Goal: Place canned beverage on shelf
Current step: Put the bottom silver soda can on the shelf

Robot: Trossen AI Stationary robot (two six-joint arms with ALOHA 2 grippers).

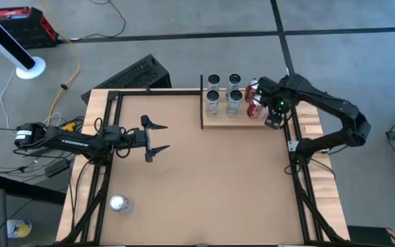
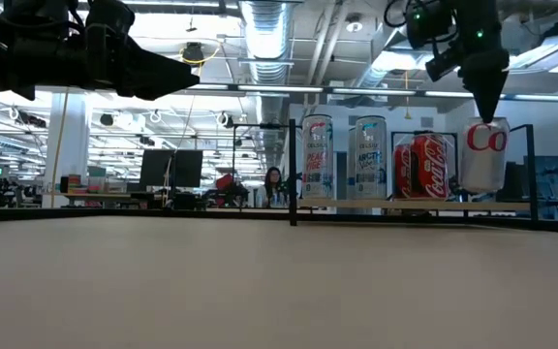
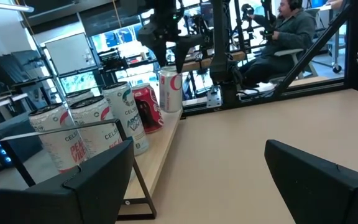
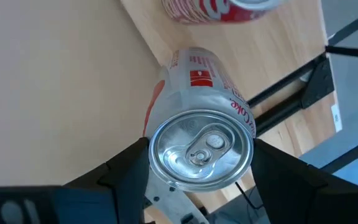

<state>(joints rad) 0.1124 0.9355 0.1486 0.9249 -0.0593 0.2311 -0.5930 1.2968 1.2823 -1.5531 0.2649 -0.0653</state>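
Note:
The canned beverage, a silver can with red lettering [image 4: 197,93] [image 2: 482,155], hangs under my right gripper [image 2: 482,102] [image 1: 271,118], which is shut on it over the right end of the shelf [image 1: 242,121]. The shelf is a pale plank with a black rail [image 1: 201,101] at its left end. It carries several tall white cans [image 2: 318,158] and two red cola cans [image 2: 422,167], all standing on their bottoms. My left gripper [image 1: 158,137] waits open at the table's left middle, level, with nothing between its fingers [image 3: 92,180]. My right gripper pinches the can's upper end just below the top rim [image 4: 160,134], one finger [image 4: 126,171] on each side of the wall. The fingers come from above, pointing steeply down. The can stays upright, its bottom [image 2: 482,190] just over the shelf; whether it touches the plank, I cannot tell.
Another silver can [image 1: 118,203] stands alone near the table's front left. Black frame rails [image 1: 295,147] run along the table's sides. A red cola can stands close beside the held can. Beyond the table a person sits at a desk [image 3: 284,31].

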